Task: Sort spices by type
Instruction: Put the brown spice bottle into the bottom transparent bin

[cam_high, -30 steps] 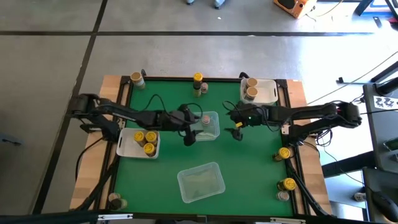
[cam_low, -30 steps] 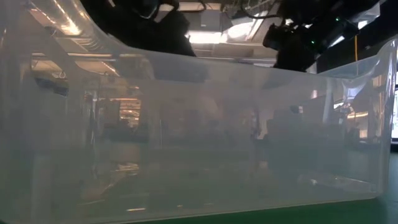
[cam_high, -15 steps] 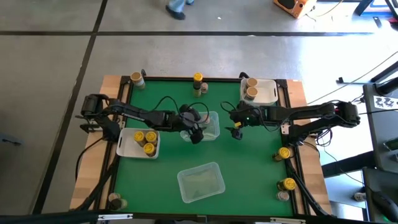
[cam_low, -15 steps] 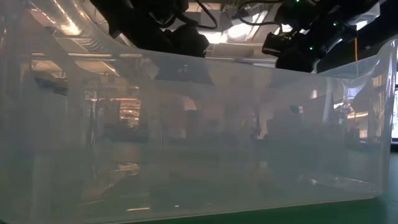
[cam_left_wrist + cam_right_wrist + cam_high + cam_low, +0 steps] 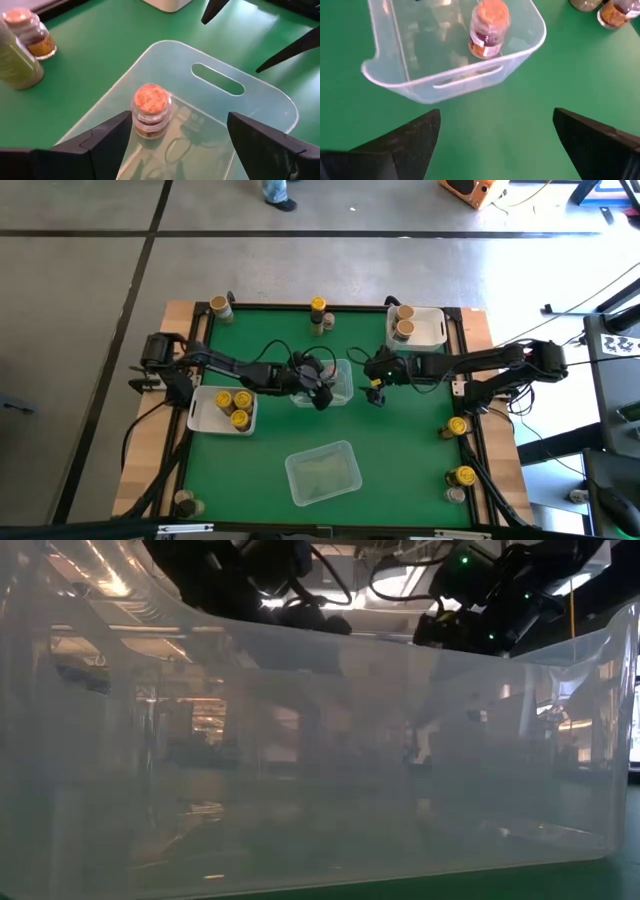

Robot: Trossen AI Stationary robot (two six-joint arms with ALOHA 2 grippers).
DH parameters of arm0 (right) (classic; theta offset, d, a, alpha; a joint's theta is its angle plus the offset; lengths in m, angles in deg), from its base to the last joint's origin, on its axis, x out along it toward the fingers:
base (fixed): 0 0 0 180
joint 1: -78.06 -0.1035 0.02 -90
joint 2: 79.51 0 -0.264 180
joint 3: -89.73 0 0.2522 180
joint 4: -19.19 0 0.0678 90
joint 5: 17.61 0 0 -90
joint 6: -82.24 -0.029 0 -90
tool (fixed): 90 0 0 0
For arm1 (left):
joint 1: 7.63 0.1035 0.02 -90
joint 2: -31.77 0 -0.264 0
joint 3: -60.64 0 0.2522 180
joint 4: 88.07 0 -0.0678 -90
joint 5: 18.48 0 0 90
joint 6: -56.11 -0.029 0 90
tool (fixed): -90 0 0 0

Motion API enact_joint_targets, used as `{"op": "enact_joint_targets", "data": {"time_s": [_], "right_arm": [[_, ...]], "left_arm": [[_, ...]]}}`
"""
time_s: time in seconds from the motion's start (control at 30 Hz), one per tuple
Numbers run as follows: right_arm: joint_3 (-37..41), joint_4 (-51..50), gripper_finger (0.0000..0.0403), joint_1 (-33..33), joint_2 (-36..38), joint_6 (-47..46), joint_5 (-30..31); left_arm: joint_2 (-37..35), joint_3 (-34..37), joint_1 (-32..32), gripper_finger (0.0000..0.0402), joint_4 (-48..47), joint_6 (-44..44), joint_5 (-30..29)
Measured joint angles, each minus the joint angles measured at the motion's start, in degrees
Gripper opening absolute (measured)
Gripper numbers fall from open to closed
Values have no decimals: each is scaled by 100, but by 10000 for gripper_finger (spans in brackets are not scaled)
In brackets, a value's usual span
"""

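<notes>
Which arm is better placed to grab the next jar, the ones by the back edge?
Probably the left. Its open gripper sits over the clear tub, nearer those jars; the right gripper hovers farther off.

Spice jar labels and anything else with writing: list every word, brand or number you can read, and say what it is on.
No text can be read in any view.
Pink-lidded jar in the clear tub: has a label band, print too blurred.
Yellow-lidded jars in the white tray: only lids show.
Tan-lidded jars: only lids show.
</notes>
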Motion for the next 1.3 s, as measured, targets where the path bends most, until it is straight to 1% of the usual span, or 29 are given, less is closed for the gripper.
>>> {"op": "enact_joint_targets", "data": {"time_s": [0.1, 0.53, 0.67, 0.77, 0.9, 1.03, 1.17, 1.3], "right_arm": [[0, 25, 385, 0, -72, -1, 95], [0, 77, 385, 0, -130, -33, 92], [0, 148, 385, 0, -178, -31, 89], [0, 218, 385, 0, -224, -33, 86], [-4, 286, 385, 0, -293, -35, 87], [0, 515, 385, 0, -417, -35, 94], [0, 973, 385, 0, -643, -31, 73], [0, 1428, 385, -2, -939, 13, -119]], "left_arm": [[54, 0, 15, 324, 49, 55, -78], [394, 4, 73, 324, 387, 219, -112], [454, 4, 117, 324, 486, 171, -325], [558, -2, 134, 324, 869, 157, -350], [821, -2, 164, 324, 1119, 151, -351], [947, -1, 281, 324, 1173, 183, -416], [967, 2, 402, 324, 1240, 154, -465], [1030, 2, 481, 324, 1289, 91, -477]]}}
